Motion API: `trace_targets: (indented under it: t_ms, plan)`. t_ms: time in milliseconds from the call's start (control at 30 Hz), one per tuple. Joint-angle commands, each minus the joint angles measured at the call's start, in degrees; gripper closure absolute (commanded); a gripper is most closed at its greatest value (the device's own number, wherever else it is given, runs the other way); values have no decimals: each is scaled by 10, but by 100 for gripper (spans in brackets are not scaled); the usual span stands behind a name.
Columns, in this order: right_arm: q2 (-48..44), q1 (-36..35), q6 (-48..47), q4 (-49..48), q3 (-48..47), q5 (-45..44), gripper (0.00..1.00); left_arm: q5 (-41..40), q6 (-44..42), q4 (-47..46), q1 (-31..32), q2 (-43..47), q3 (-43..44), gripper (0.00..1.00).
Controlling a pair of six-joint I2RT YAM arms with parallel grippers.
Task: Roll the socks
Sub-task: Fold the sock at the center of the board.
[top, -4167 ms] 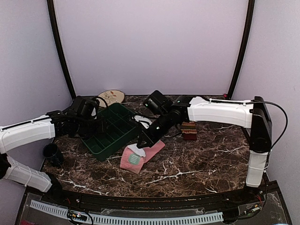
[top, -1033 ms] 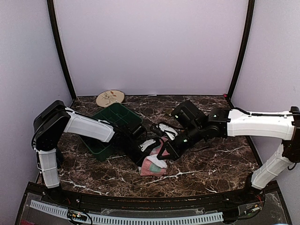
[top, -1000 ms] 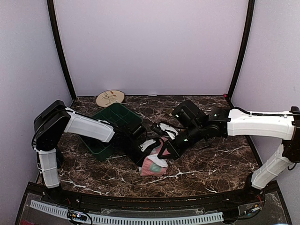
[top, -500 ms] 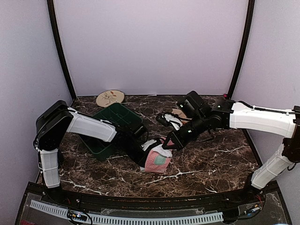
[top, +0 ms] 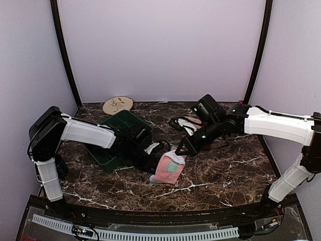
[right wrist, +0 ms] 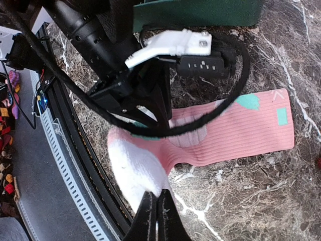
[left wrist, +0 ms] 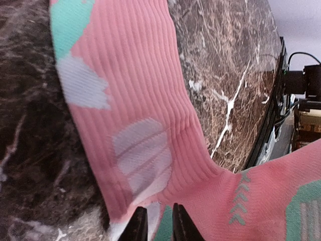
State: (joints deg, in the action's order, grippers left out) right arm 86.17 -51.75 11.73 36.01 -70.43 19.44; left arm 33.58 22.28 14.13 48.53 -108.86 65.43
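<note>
Two grippers at one sock. The pink sock (top: pixel 168 170), ribbed, with mint and white patches, sits on the marble table (top: pixel 225 173) near its middle, just to the right of the green tray (top: pixel 123 119).

Right gripper (right wrist: pixel 155 213): fingers pressed together with no visible gap, pinching the sock's white end. That end is raised off the table and bent back over the rest of the sock. In the right wrist view the other end lies flat on the stone, stretched away from the fingers.

Left gripper (left wrist: pixel 155 227): fingers partly open and opening, at the sock but not gripping it. The fingertips sit near the place where the fabric bends upward. In the left wrist view the pink rib runs away from the fingertips across the stone and rises at the right of the picture.

From above, both arms reach in low and meet over the sock, left from the tray side, right from the far right. The two grippers are close together, the left one's cable and white fitting just above the fabric.

Tray: divided into compartments, partly under the left arm. A round plate (top: pixel 118 105) lies at the far edge by the back wall, well apart from the sock.
</note>
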Motion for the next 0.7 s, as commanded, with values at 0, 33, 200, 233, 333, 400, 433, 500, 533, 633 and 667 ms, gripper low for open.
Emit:
trace_targets:
  t_ms: [0,33,200,233,333,400,433,500,533,633,667]
  plan:
    - [15,9,-16,-9,-22,6,100,18,64,-46,-31,57,-38,78]
    - [16,10,-17,-9,-21,8,100,26,71,-55,-36,61,-41,77]
    - [20,16,-20,-10,-23,11,100,18,68,-47,-39,61,-36,77]
    - [22,17,-21,-11,-24,11,100,15,65,-39,-39,57,-33,77]
    - [26,23,-22,-13,-26,12,100,3,63,-34,-39,52,-41,80]
    - [30,27,-24,-13,-29,11,100,-11,68,-38,-39,59,-50,83]
    - [32,30,-25,-13,-31,10,100,-16,70,-40,-39,63,-55,83]
    - [36,37,-26,-15,-34,9,100,-17,70,-42,-40,64,-57,83]
    - [40,41,-27,-15,-37,10,100,-15,68,-40,-40,62,-55,84]
    - [48,51,-32,-15,-47,12,100,-9,59,-32,-40,49,-49,86]
    - [60,53,-34,-15,-50,12,100,-7,57,-30,-40,45,-48,86]
